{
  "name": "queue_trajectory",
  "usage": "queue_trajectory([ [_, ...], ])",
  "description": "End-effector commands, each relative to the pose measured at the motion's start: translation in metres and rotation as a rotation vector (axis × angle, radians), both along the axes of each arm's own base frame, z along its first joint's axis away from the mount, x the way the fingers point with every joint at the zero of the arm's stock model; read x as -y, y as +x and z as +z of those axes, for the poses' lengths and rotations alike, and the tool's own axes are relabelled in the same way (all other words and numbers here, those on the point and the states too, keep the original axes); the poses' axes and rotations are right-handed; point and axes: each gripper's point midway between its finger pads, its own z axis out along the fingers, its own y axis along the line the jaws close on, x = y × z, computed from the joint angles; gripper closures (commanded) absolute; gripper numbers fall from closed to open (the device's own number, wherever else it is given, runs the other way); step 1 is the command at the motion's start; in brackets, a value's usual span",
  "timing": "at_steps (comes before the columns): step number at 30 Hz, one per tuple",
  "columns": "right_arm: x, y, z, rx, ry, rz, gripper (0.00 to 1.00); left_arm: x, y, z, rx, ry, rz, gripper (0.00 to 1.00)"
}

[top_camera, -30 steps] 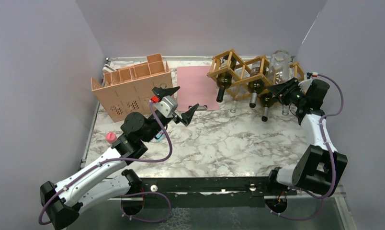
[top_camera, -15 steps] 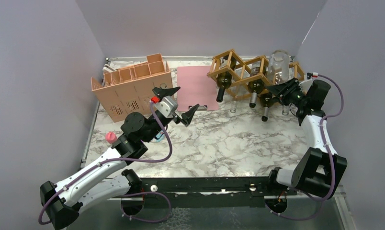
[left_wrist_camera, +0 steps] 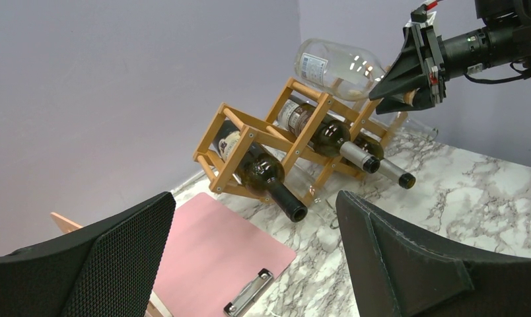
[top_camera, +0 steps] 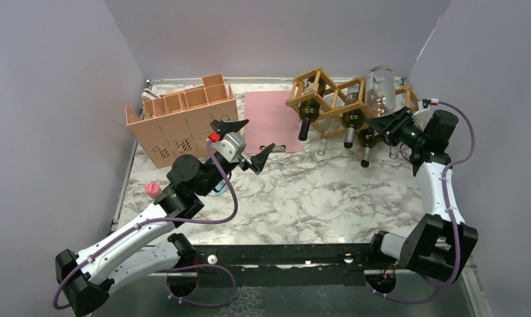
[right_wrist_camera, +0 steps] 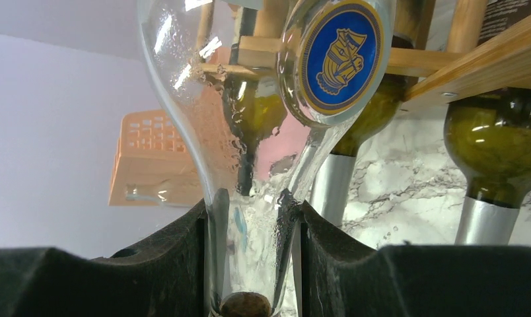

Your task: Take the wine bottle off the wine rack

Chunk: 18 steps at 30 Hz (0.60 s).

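The wine rack (top_camera: 329, 89) of golden wooden sticks stands at the back right, seen also in the left wrist view (left_wrist_camera: 269, 135). Dark bottles (top_camera: 351, 122) lie in its cells, necks toward me. A clear glass wine bottle (top_camera: 380, 89) is tilted up above the rack's right end (left_wrist_camera: 335, 66). My right gripper (top_camera: 389, 125) is shut on its neck (right_wrist_camera: 253, 251), with a cork showing at the mouth. My left gripper (top_camera: 246, 140) hangs open over the middle of the table, nothing between its fingers (left_wrist_camera: 117, 257).
A salmon perforated compartment box (top_camera: 183, 119) stands at the back left. A pink clipboard (top_camera: 271, 119) lies between it and the rack. A small pink-capped item (top_camera: 153, 189) sits by the left arm. Purple walls close in on three sides. The held clear bottle has a blue round label (right_wrist_camera: 341, 53).
The clear bottle's body has risen slightly further above the rack's right end, and the right wrist has shifted slightly right. The left arm has not moved.
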Motion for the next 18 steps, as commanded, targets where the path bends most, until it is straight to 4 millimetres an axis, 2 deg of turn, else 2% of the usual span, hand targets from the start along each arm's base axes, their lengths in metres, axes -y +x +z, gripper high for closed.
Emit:
queue_trajectory([
  [1,-0.015,-0.012,0.093,0.342,-0.138,0.122,0.74,0.002,-0.002,0.003,0.008,-0.021,-0.014,0.01],
  [11,-0.036,-0.040,0.118,0.318,-0.094,0.258,0.74,0.005,-0.003,0.004,0.002,-0.023,-0.028,0.01],
  [18,-0.062,-0.055,0.115,0.281,-0.092,0.341,0.74,0.006,-0.003,0.002,-0.004,-0.021,-0.032,0.01],
])
